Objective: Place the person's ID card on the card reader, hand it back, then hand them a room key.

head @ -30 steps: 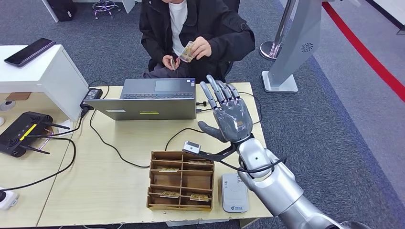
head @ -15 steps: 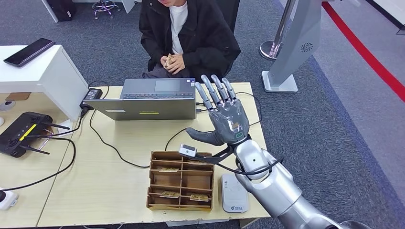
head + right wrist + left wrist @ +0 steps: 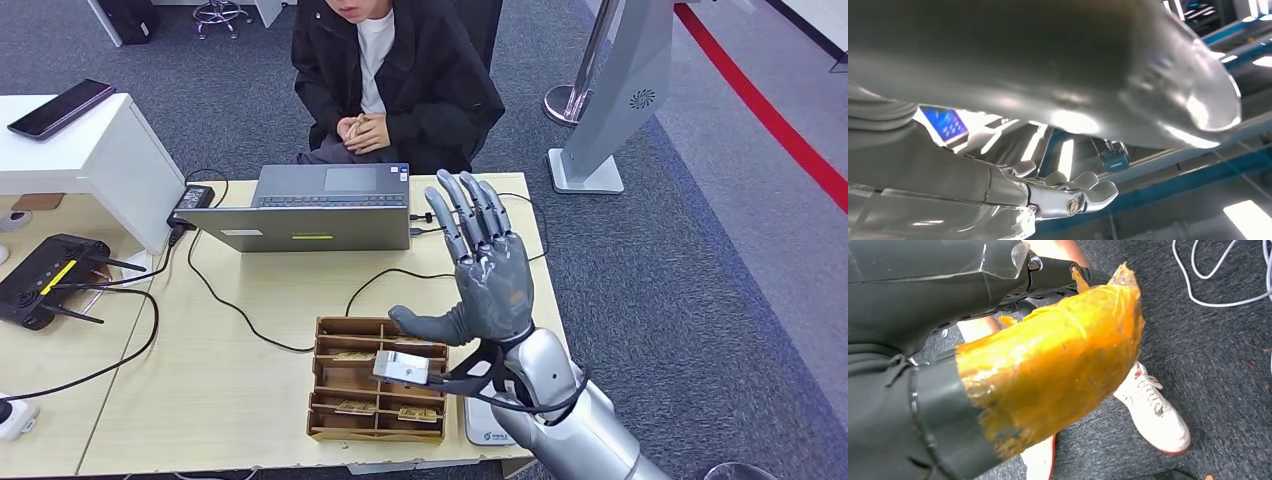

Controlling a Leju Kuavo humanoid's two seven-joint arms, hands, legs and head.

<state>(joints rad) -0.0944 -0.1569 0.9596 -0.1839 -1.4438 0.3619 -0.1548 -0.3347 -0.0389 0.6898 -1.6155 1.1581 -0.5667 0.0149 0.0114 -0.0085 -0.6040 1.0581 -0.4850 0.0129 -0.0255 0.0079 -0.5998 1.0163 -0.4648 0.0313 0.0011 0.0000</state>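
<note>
My right hand [image 3: 490, 268] floats over the desk with the palm turned away from me, fingers spread and nothing in it; the right wrist view shows its fingers [image 3: 1075, 192] stretched out. It hangs just beyond the wooden card box [image 3: 318, 378], where key cards [image 3: 355, 406] lie in the near slots. My forearm covers most of the white card reader [image 3: 478, 428] beside the box. Across the desk a seated person holds a small card in both hands [image 3: 362, 130] at the lap. My left hand [image 3: 1048, 370], wrapped in orange tape, hangs low over the floor; its grip is unclear.
A grey laptop [image 3: 320, 205] stands at the desk's far edge with black cables trailing toward the box. A black router [image 3: 45, 275] sits at the left beside a white shelf with a phone [image 3: 60, 108]. A grey stand [image 3: 600, 130] rises at the right.
My right hand has drawn slightly back toward me and lower, still beyond the card box and to its right. The person has pulled the card in and lowered both hands to the lap.
</note>
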